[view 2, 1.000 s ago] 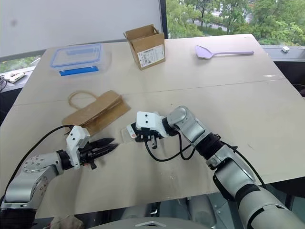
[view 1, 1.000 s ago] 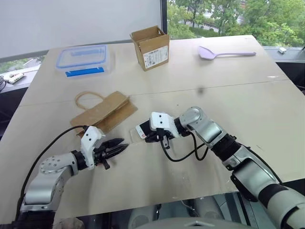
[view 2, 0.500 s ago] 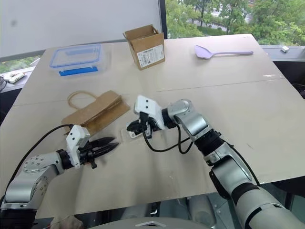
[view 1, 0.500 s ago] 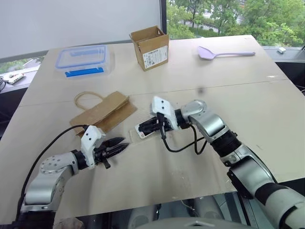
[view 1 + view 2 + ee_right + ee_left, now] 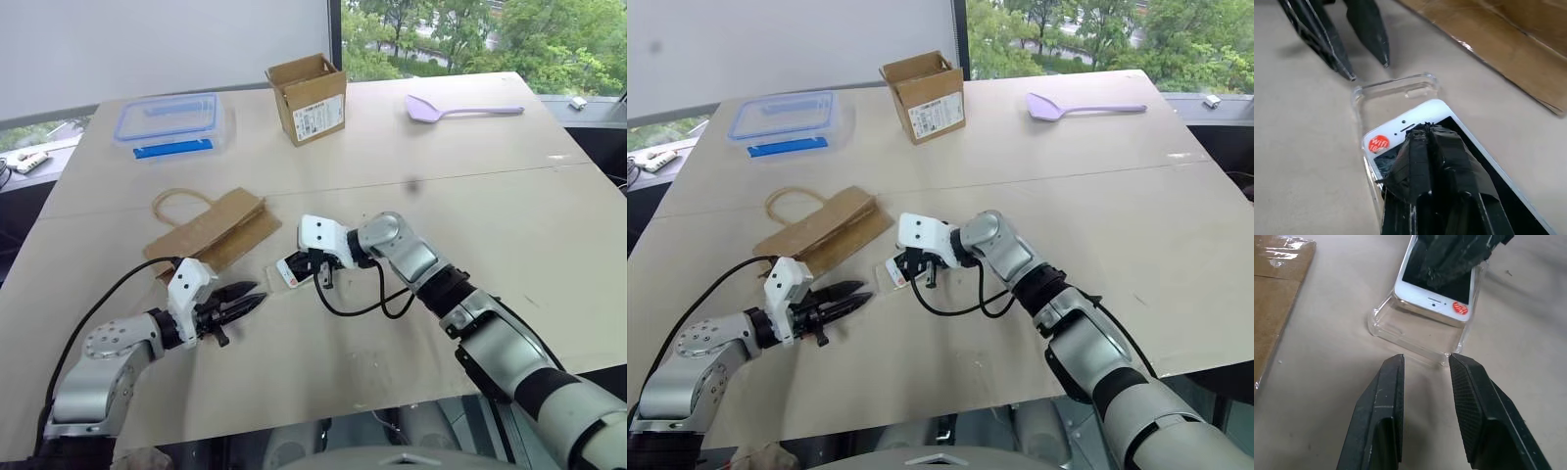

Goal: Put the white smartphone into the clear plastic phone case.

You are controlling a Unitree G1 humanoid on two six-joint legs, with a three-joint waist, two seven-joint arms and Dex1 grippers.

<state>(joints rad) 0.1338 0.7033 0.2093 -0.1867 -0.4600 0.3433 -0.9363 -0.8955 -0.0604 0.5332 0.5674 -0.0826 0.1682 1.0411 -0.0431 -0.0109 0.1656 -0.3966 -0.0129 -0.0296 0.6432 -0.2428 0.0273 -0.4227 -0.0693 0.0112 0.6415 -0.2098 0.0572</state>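
Observation:
The white smartphone [image 5: 1435, 289] lies screen up on the table, its near part over the clear plastic phone case [image 5: 1415, 335]; the case's near end is bare. My right gripper [image 5: 1422, 128] is shut, its black tips resting on the phone's screen [image 5: 291, 271]. My left gripper [image 5: 1427, 367] is open just short of the case's bare end, with nothing between its fingers. It also shows in the head view [image 5: 253, 299], to the left of the case [image 5: 277, 278].
A brown paper bag [image 5: 211, 230] lies just behind the case. Farther back stand a blue-lidded clear box [image 5: 168, 122] and an open cardboard box [image 5: 310, 98]; a purple spatula [image 5: 460, 108] lies at the back right. The table's front edge [image 5: 294, 416] is close.
My right wrist has turned and shifted a little left while its shut tips stay on the phone. The left gripper, phone and case have not moved.

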